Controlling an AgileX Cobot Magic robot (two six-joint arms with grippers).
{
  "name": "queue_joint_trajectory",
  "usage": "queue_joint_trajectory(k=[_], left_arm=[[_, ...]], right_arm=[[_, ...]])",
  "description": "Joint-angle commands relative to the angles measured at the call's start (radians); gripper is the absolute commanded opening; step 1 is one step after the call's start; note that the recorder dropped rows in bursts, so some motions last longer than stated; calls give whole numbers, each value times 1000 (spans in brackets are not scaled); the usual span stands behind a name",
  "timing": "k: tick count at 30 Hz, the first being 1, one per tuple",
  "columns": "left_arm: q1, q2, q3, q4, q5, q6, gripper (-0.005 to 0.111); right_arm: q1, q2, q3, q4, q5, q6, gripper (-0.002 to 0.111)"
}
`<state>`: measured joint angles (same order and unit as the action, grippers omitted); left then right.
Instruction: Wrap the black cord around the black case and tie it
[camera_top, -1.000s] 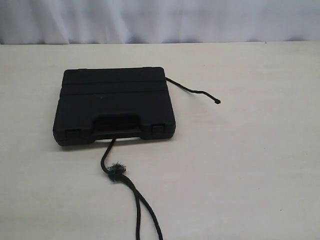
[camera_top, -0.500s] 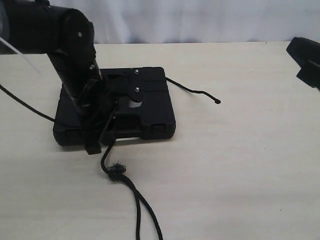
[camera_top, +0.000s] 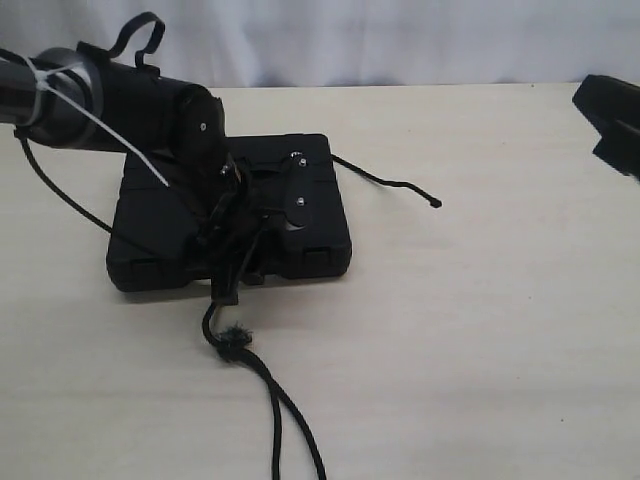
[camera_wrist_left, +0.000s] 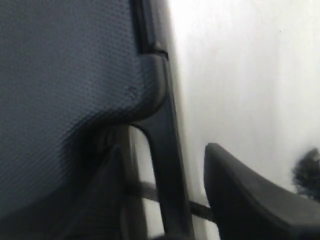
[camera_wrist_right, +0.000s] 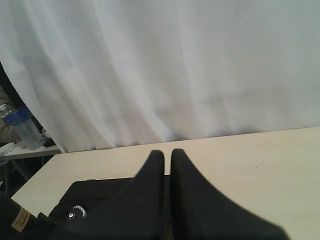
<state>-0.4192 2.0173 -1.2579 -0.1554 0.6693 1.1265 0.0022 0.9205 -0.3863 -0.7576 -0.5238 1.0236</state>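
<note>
— Where's the case?
— The black case (camera_top: 320, 245) lies flat on the bench (camera_top: 500, 300); the cord (camera_top: 275, 395) trails out from its handle side.
— Grippers?
— The left gripper (camera_top: 240, 283) is spread apart at the handle; the right gripper (camera_wrist_right: 167, 165) is pinched together, well away.

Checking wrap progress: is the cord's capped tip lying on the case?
No, the black cord ends on the table, right of the black case.
</note>
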Motion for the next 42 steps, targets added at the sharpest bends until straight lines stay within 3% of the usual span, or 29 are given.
queue_joint_trajectory(k=[1, 3, 4, 6, 7, 14, 21, 27, 30, 34, 37, 42], left_arm=[[0, 40, -5, 47, -78, 5, 50], [0, 40, -5, 49, -79, 5, 45], [0, 37, -5, 51, -64, 5, 28], [0, 23, -5, 73, -48, 5, 5], [0, 12, -5, 79, -41, 8, 0], [0, -88, -5, 132, 30, 33, 0], [0, -184, -5, 205, 95, 77, 0], [0, -242, -5, 233, 132, 77, 0], [0, -255, -5, 233, 151, 81, 0], [0, -264, -5, 258, 172, 81, 0], [0, -264, -5, 258, 173, 81, 0], [0, -264, -5, 258, 168, 81, 0]], right_arm=[[-1, 2, -7, -10, -4, 1, 4], [-1, 2, -7, -10, -4, 1, 4], [-1, 2, -7, -10, -4, 1, 4], [-1, 2, -7, -10, -4, 1, 4], [-1, 2, -7, -10, -4, 1, 4], [-1, 49, -7, -10, -31, -12, 4], [-1, 131, -17, -13, -227, -354, 8], [1, 230, -97, -161, -241, -381, 33], [33, 290, -166, -272, -254, -394, 53], [113, 380, -234, -271, -200, -440, 77], [166, 456, -261, -269, -132, -449, 87], [185, 537, -294, -259, -201, -500, 88]])
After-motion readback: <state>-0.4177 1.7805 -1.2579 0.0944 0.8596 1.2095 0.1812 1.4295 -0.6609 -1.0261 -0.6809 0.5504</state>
